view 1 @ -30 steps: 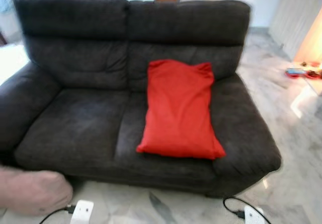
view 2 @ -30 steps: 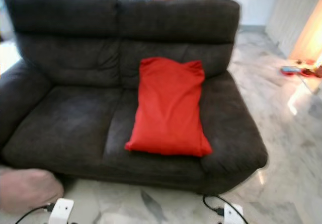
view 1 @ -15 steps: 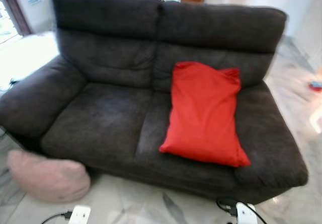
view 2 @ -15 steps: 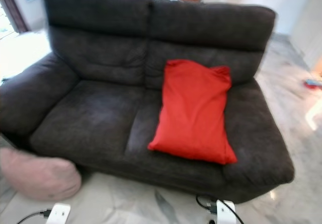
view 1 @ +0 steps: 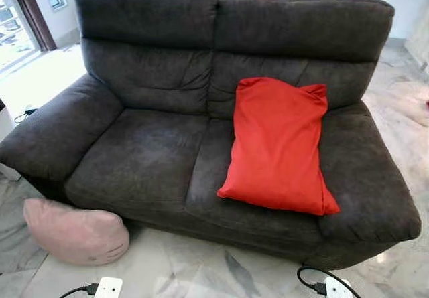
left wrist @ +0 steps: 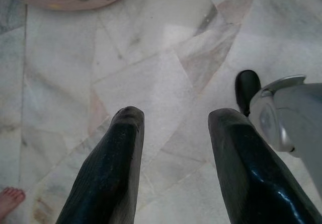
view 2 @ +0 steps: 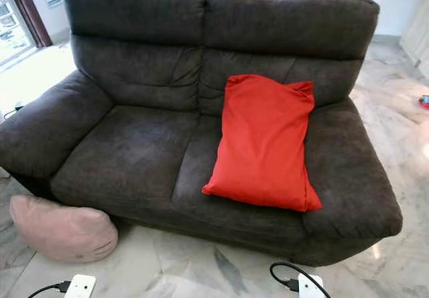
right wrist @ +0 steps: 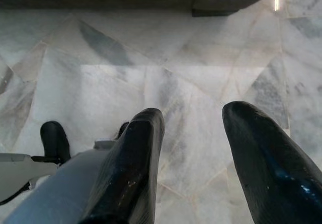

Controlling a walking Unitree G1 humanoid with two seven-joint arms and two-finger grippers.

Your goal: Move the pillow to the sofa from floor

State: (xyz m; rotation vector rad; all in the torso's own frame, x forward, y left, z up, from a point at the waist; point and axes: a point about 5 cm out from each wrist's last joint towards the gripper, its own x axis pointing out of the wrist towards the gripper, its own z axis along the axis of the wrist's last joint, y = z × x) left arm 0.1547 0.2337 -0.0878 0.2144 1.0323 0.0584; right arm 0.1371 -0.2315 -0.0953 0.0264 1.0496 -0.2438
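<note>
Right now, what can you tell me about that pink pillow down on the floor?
The pink pillow is a soft, rounded, plush-looking cushion with a few short dark marks stitched near one end. It lies on the pale marble floor, pressed against the front base of the dark grey sofa, below its left armrest. Nothing holds it. The white end of my left arm is close in front, not touching.

The two head cameras look forward and steeply down from standing height at a dark grey two-seat sofa [view 1: 201,130], from a moderate distance. Both share the red pillow [view 1: 278,144] right of centre and the pink pillow [view 2: 60,230] at 7 o'clock, shifted slightly between the eyes. The left wrist camera looks down along its open fingers [left wrist: 108,173] at the marble floor [left wrist: 151,73], near, with the pink pillow's edge at 11 o'clock. The right wrist camera faces the floor likewise, the sofa base at 12 o'clock.
</note>
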